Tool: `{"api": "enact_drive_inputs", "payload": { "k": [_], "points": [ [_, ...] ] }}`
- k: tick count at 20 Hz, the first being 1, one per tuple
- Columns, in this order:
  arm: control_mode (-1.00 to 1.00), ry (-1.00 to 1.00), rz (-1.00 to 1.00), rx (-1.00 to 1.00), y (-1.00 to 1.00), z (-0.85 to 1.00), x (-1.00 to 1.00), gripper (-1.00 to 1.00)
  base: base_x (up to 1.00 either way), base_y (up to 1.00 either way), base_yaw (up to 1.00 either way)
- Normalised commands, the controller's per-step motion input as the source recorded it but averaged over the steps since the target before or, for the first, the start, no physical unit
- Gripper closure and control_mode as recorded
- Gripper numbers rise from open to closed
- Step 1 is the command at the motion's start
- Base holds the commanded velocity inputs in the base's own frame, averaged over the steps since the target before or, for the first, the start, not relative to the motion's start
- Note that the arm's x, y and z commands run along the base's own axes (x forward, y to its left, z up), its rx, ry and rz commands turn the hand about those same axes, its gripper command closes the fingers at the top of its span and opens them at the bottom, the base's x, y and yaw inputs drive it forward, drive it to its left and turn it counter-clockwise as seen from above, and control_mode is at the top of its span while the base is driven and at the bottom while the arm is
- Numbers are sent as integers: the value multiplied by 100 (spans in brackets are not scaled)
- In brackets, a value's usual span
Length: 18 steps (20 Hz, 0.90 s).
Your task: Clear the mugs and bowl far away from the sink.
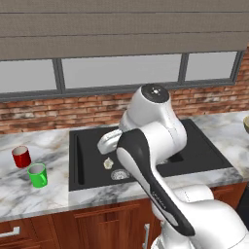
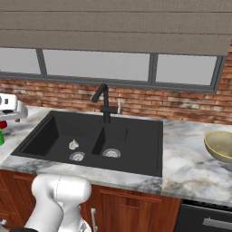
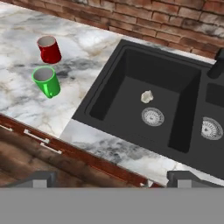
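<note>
We list red mug (image 3: 49, 49) and green mug (image 3: 46, 81) close together on the marble counter (image 3: 87, 48), left of the black sink (image 3: 148, 78) | bowl (image 2: 220, 146) on counter right of sink | pale lump (image 3: 147, 96) beside left drain | gripper (image 3: 111, 179) jaws spread wide, empty, above counter's front edge

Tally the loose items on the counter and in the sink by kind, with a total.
Mugs: 2, red mug and green mug, on the counter left of the sink
Bowls: 1, bowl, right of it
Small pale object in the left basin: 1
Total: 4
</note>
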Motion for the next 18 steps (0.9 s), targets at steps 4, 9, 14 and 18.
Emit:
{"api": "enact_drive_inputs", "payload": {
  "k": [4,9,14,18],
  "points": [
    [-100,0,5,2,52,-9,0,-100,0,0,0],
    [-100,0,0,-3,47,-33,3,-100,0,0,0],
    [-100,1,0,-1,38,-28,4,-100,0,0,0],
    [-100,3,0,0,36,-25,12,-100,0,0,0]
  ]
}}
